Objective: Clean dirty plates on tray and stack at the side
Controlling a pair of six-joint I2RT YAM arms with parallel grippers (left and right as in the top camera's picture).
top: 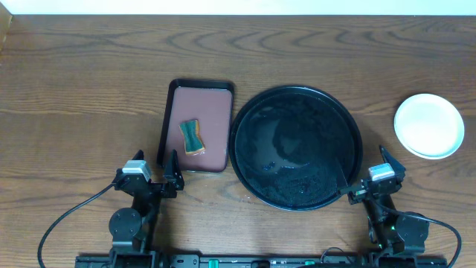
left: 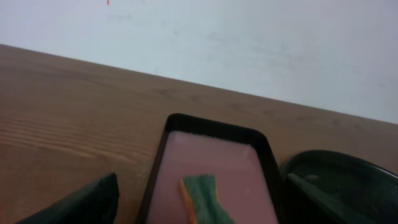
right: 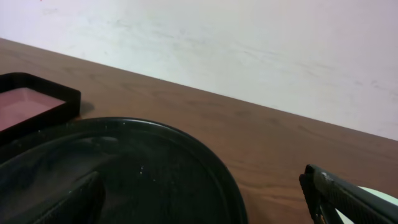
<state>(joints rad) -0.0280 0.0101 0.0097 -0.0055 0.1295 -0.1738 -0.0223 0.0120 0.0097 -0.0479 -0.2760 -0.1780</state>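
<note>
**Overhead view.** The plates [top: 429, 125] lie on the table [top: 74, 89] at the far right and appear as a single pale round disc. How many are stacked cannot be told. They sit well apart from the black tray [top: 297, 149], with a band of bare wood between the tray's right rim and the disc.

The right gripper [top: 366, 170] rests at the tray's near-right rim, its jaws spread wide and holding nothing. One finger reaches over the rim and the other lies outside it. The plates are beyond and to the right of these jaws, not between them.

**Right wrist view.** The fingers [right: 348, 198] frame the tray's curved rim. A pale sliver of plate shows at the lower right, just past the right finger.

**Left side.** The left gripper [top: 155, 165] sits at the near-left corner of the rectangular tray [top: 210, 112], its jaws likewise parted wide and empty. In the left wrist view that tray's near end lies between the two fingers [left: 87, 202]. A green-and-orange sponge [top: 193, 137] lies flat on its pinkish floor.

**Edges and free room.** The two trays stand just beside each other, rims nearly touching. Bare wood runs along the far side of the table up to the pale wall [left: 249, 37], and across the left third.
</note>
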